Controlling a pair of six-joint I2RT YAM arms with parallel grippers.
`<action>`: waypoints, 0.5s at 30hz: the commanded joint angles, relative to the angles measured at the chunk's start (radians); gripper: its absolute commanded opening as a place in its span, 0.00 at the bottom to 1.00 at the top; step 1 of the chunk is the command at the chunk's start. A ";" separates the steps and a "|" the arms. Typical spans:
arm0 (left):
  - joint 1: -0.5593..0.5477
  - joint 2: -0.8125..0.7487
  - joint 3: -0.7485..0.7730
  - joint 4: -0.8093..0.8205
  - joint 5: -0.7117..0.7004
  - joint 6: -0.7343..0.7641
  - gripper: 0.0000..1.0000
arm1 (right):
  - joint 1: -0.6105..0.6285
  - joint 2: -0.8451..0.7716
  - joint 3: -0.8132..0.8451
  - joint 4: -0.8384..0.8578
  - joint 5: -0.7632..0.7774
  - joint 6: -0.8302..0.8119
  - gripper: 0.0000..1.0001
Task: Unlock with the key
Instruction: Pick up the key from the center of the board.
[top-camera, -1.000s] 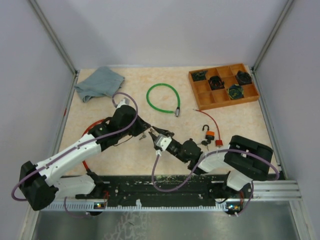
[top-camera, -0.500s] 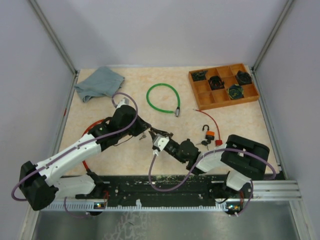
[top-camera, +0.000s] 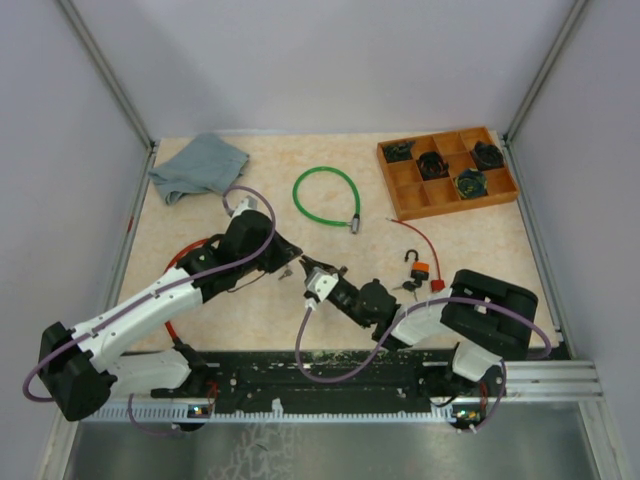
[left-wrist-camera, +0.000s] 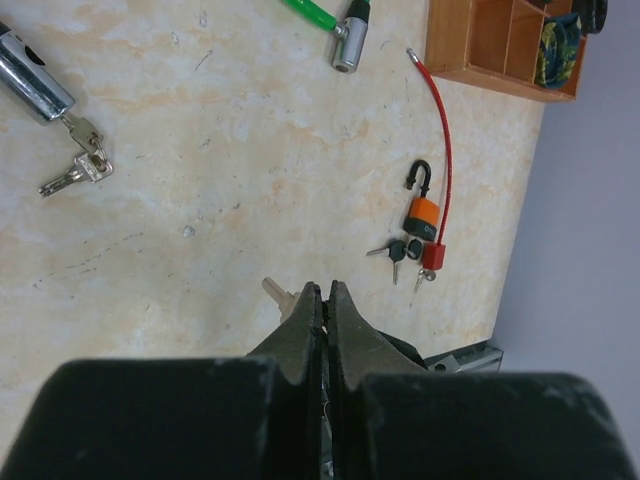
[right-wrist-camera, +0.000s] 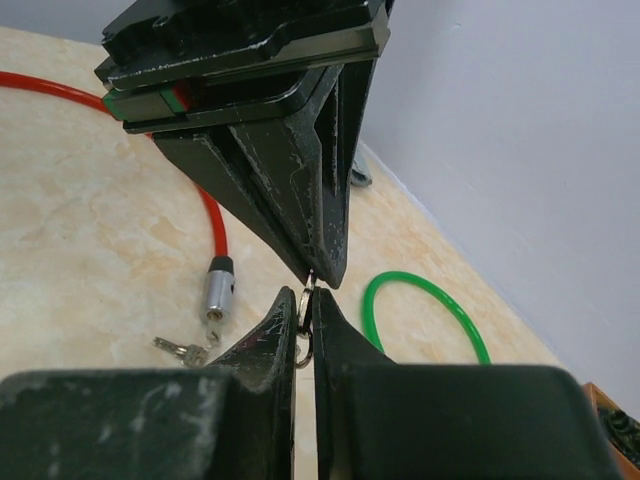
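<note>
Where the two arms meet over the middle of the tabletop (top-camera: 480, 240), the left gripper (top-camera: 293, 268) and the right gripper (top-camera: 307, 267) stand tip to tip, well above the surface. The left jaws are pressed together on the key (left-wrist-camera: 275, 292), whose pale end pokes out beside them in the left wrist view. In the right wrist view the left jaws point down from above, and a metal ring (right-wrist-camera: 304, 322) hangs from their tip. The right jaws are drawn almost together around that ring, with only a narrow slit between them.

An orange padlock (top-camera: 420, 268) lies on the tabletop to the right of the grippers and apart from them, with a black shackle curving up from its body. A small bunch of keys (top-camera: 408, 286) lies just beside it. A thin red wire (left-wrist-camera: 440, 150) runs from near it toward the wooden tray (top-camera: 400, 180), which sits at the far right corner and has dark items in several compartments.

A red cable lock (right-wrist-camera: 205, 215) lies under the left arm, its chrome barrel (left-wrist-camera: 32, 80) flat on the surface with two keys (left-wrist-camera: 72, 175) hanging from its end. A green cable loop (top-camera: 326, 195) lies beyond the grippers, and a grey cloth (top-camera: 198, 166) is crumpled in the far left corner.
</note>
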 joint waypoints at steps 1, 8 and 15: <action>-0.007 -0.013 0.006 0.027 -0.023 -0.005 0.01 | 0.009 0.002 0.004 0.025 0.049 0.034 0.00; -0.007 -0.032 -0.008 0.073 -0.089 0.096 0.34 | -0.003 -0.053 -0.056 0.032 0.104 0.172 0.00; -0.006 0.032 0.052 0.082 -0.157 0.227 0.61 | -0.095 -0.229 -0.147 -0.089 0.078 0.413 0.00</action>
